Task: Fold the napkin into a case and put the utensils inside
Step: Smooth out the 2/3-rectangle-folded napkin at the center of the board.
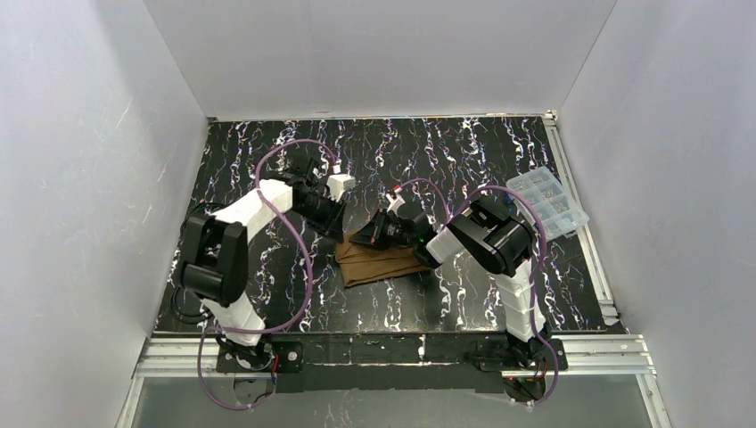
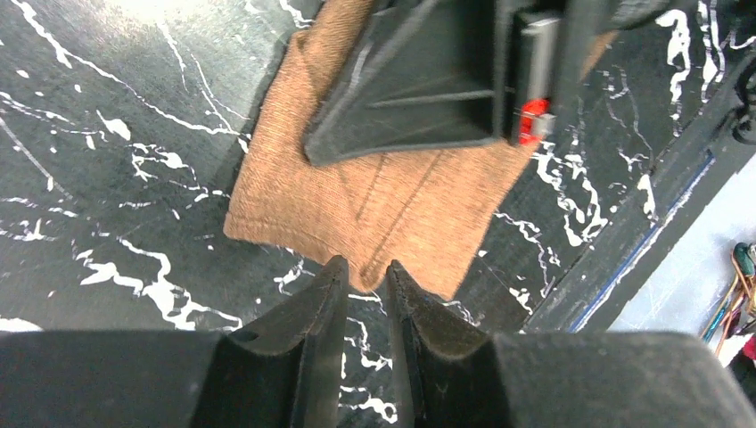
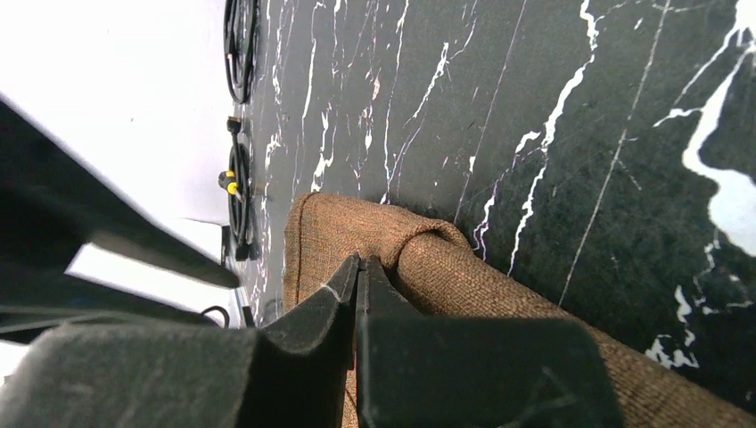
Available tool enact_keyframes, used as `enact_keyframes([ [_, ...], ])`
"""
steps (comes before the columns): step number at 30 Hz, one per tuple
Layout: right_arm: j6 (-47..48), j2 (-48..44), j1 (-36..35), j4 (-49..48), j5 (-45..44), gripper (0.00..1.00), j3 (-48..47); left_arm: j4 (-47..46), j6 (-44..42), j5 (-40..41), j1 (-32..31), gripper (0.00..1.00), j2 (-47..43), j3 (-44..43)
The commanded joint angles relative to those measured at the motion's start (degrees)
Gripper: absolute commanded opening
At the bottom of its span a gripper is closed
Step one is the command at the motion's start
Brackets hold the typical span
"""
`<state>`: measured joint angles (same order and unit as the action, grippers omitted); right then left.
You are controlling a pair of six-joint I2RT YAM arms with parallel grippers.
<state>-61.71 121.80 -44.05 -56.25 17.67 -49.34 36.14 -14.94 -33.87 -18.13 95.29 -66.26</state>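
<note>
A clear plastic compartment box (image 1: 546, 201) sits at the right edge of the black, white-veined worktop (image 1: 464, 303), well apart from the cloth; purple cables (image 1: 303, 259) loop off both arms, and white walls (image 1: 89, 178) close in three sides. The napkin (image 1: 379, 263) lies near the middle of the worktop between the two arms, a brown woven sheet folded into a layered, roughly rectangular pad with stitched hems. From above, both wrists crowd over its far edge and cover that part. In the left wrist view the black body of the other arm blocks the napkin's upper portion.

The left pincer (image 2: 365, 270) hangs just over the napkin's left edge; its jaws are parted by a narrow gap with nothing between them. The right pincer (image 3: 357, 265) is pressed closed, its tips meeting where a fold of the napkin humps up beside them, apparently nipping a layer; the cloth under its fingers is hidden.
</note>
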Motion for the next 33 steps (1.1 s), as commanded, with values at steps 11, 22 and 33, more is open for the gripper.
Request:
enact_keyframes([
  [11, -0.3, 4.1, 0.0, 2.4, -1.6, 0.09, 3.8, -4.6, -0.8, 4.8, -1.7, 0.13, 7.0, 5.2],
  [22, -1.5, 5.0, -0.2, 1.4, -2.0, 0.09, 4.1, -4.9, 0.5, 5.3, -5.7, 0.14, -0.6, 8.6],
  [33, -0.1, -1.1, -0.3, 6.3, -1.6, 0.15, 2.4, 10.4, -10.6, 9.8, -3.8, 0.25, -9.1, -3.8],
])
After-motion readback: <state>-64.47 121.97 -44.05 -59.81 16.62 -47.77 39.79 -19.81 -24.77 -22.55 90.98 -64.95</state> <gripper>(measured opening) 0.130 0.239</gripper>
